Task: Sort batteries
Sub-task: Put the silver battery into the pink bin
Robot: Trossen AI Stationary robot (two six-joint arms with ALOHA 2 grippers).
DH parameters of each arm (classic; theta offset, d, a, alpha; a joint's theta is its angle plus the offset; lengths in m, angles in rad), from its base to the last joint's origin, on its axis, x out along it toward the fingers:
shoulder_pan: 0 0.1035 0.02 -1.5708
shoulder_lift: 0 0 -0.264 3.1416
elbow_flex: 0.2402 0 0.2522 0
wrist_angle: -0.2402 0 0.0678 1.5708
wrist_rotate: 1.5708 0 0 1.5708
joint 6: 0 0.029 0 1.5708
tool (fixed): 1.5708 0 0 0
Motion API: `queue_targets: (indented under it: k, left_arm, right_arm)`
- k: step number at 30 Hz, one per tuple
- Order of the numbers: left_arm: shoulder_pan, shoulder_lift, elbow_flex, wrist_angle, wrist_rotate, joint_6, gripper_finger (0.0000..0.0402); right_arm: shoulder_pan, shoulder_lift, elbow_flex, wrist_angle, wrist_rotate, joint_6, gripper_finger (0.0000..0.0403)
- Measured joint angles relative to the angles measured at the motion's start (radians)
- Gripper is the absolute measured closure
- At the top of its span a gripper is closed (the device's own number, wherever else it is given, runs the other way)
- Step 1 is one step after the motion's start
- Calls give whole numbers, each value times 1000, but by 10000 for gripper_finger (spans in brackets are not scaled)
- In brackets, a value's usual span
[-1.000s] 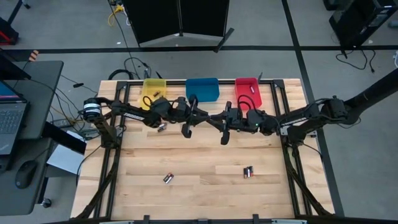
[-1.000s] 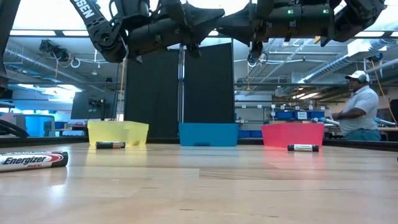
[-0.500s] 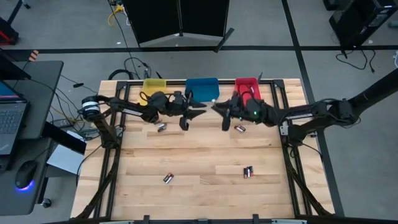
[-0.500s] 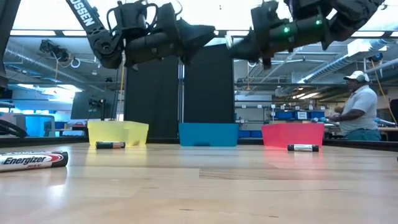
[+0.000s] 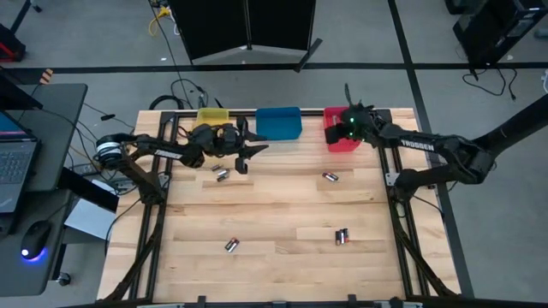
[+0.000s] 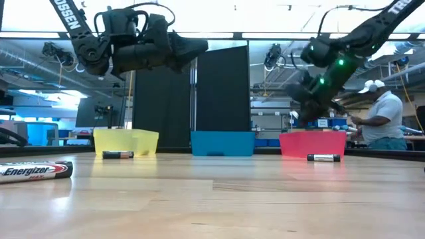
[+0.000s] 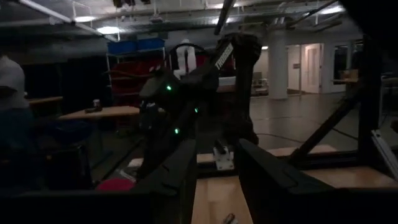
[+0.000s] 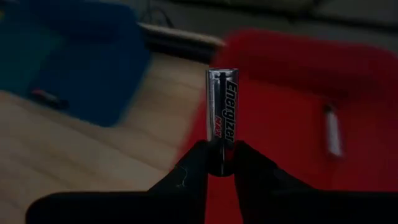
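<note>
Open bench (image 5: 282, 205) is lying mid-table; three bins (image 5: 278, 122) are lining the far edge, scattered batteries (image 5: 342, 236) dotting the near part.

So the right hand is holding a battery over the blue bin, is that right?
Not quite. The right hand does hold a battery, but over the red bin, not the blue bin. The right wrist view shows red behind the battery, and the high view shows that hand at the red bin.

The right gripper (image 5: 345, 130) swings from frame centre to the red bin (image 5: 336, 142) at upper right, pinching a battery (image 8: 222, 142). The left gripper (image 5: 242, 159) retreats leftward toward the yellow bin (image 5: 211, 115).
</note>
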Motion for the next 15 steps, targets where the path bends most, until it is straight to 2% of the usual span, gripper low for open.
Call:
queue_targets:
  k: [3,6,15]
  left_arm:
    - [19,-3,-9,5,0,3,280]
    - [32,-3,-10,-2,0,3,280]
    - [38,-6,-10,2,1,25,279]
  right_arm:
    - [-81,47,14,-25,-62,-1,338]
    - [-117,119,78,-116,-69,-16,338]
    - [-139,354,353,-400,-69,-79,338]
